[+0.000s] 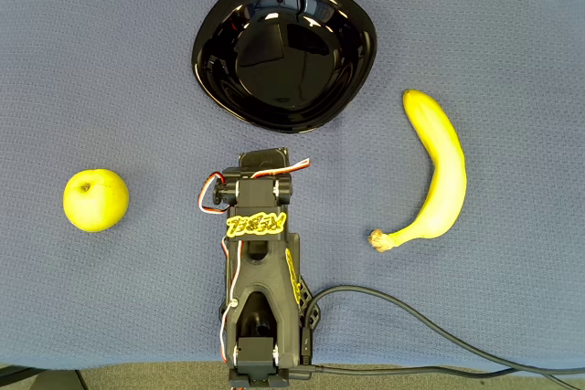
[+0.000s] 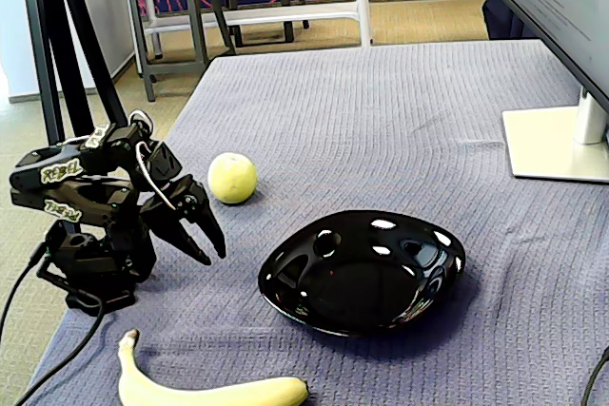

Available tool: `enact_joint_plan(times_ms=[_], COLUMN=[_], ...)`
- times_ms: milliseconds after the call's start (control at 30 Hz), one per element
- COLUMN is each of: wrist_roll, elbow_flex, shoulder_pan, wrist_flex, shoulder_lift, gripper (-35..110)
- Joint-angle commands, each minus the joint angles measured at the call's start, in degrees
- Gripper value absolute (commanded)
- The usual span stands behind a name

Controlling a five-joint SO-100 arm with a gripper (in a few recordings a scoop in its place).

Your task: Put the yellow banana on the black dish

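Observation:
The yellow banana (image 1: 442, 171) lies on the blue cloth at the right of the overhead view, stem toward the bottom left; in the fixed view the banana (image 2: 205, 393) lies at the bottom edge. The black dish (image 1: 212, 70) sits top centre, glossy and with nothing in it, and shows in the fixed view as the black dish (image 2: 285, 284) at centre. My gripper (image 1: 265, 156) is folded low just below the dish, well left of the banana. In the fixed view the gripper (image 2: 214, 254) points down at the cloth, its fingers a little apart with nothing between them.
A round yellow-green apple (image 1: 95, 199) rests left of the arm, also the apple (image 2: 232, 178) in the fixed view. A black cable (image 1: 430, 326) runs from the arm base to the right. A monitor foot (image 2: 557, 145) stands at the table's far right.

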State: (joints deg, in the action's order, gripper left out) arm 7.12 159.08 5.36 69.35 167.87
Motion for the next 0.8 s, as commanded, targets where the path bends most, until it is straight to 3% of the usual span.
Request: enact_joint_plan(times_ms=[0, 400, 767], wrist_roll=[-4.8, -5.4, -25.9], elbow_flex=[-4.0, -4.7, -23.0], shoulder_pan=[0.4, 0.7, -2.1], wrist_flex=[-9.1, -9.7, -9.0], shoulder_lift=[-2.4, -2.5, -20.7], gripper=[0, 0, 8])
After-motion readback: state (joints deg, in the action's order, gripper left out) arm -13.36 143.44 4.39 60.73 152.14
